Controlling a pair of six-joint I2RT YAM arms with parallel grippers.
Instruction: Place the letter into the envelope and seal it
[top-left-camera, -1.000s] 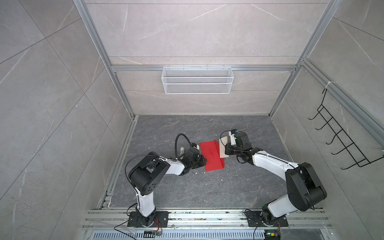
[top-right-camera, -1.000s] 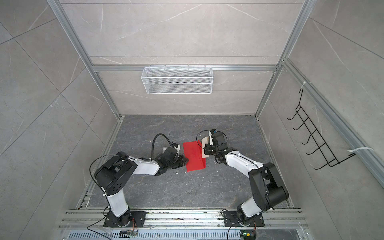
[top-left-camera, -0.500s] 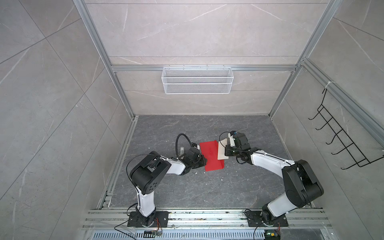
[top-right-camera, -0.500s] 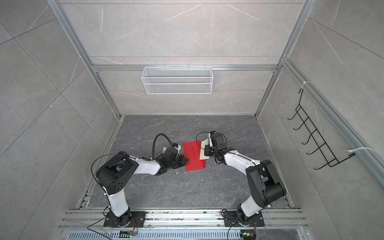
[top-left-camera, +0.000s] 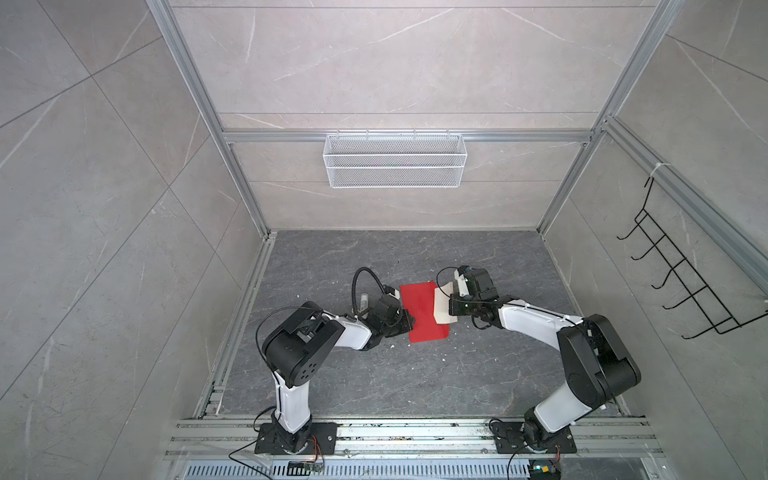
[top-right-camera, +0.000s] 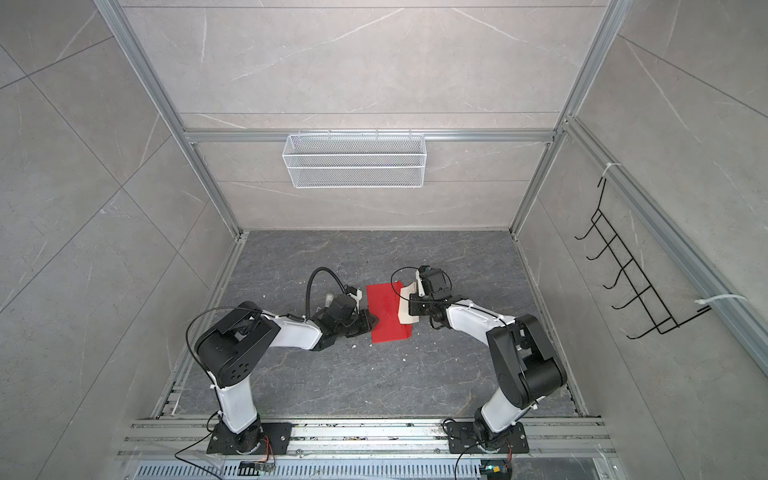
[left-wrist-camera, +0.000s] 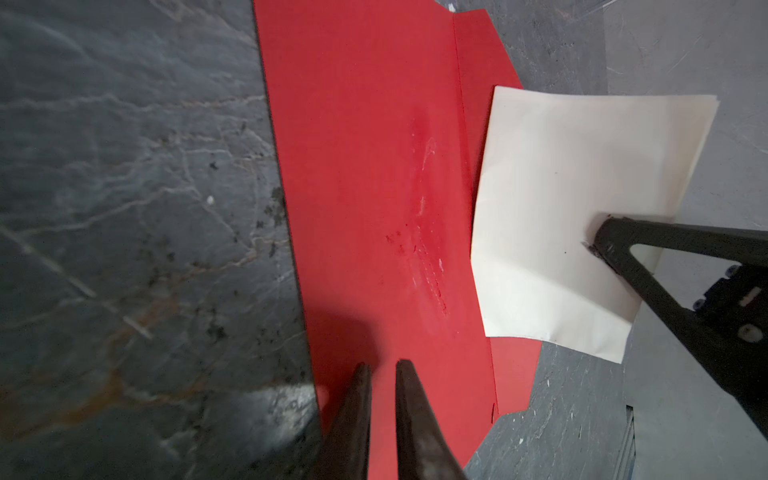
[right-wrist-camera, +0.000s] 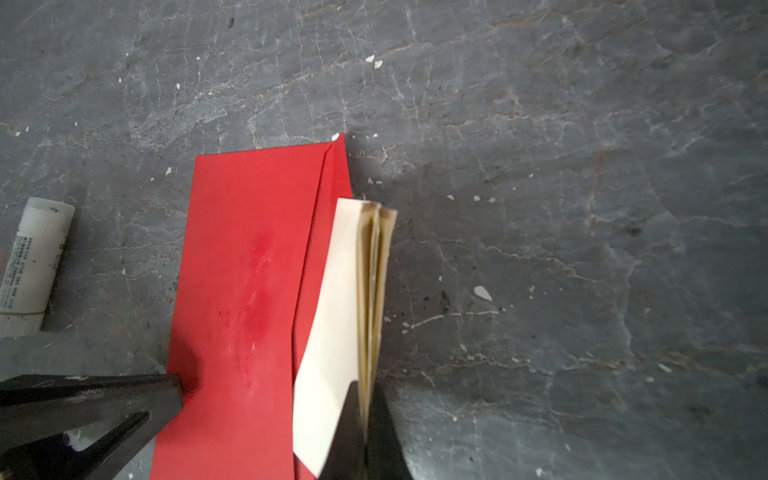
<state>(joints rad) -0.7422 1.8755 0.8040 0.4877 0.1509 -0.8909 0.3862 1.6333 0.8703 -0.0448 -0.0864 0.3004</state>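
The red envelope (top-left-camera: 424, 311) (top-right-camera: 386, 316) lies flat on the grey floor, its flap (left-wrist-camera: 486, 83) open toward the right arm. My left gripper (top-left-camera: 409, 330) (left-wrist-camera: 382, 363) rests over the envelope's opposite long edge (right-wrist-camera: 178, 332), jaws a narrow slit apart with only red paper showing between them. My right gripper (top-left-camera: 451, 309) (right-wrist-camera: 365, 386) is shut on the folded, cream-backed letter (left-wrist-camera: 561, 208) (right-wrist-camera: 332, 311). It holds the letter on edge, tilted, with its free edge over the flap beside the envelope's mouth. The letter's printed face is hidden.
A white glue stick (right-wrist-camera: 33, 266) (top-left-camera: 364, 298) lies on the floor just behind the left gripper. A wire basket (top-left-camera: 395, 166) hangs on the back wall and a black hook rack (top-left-camera: 685, 291) on the right wall. Small paper crumbs dot the floor.
The right gripper has lowered the letter, which still overlaps the envelope's flap side. The left gripper and the envelope have stayed put.
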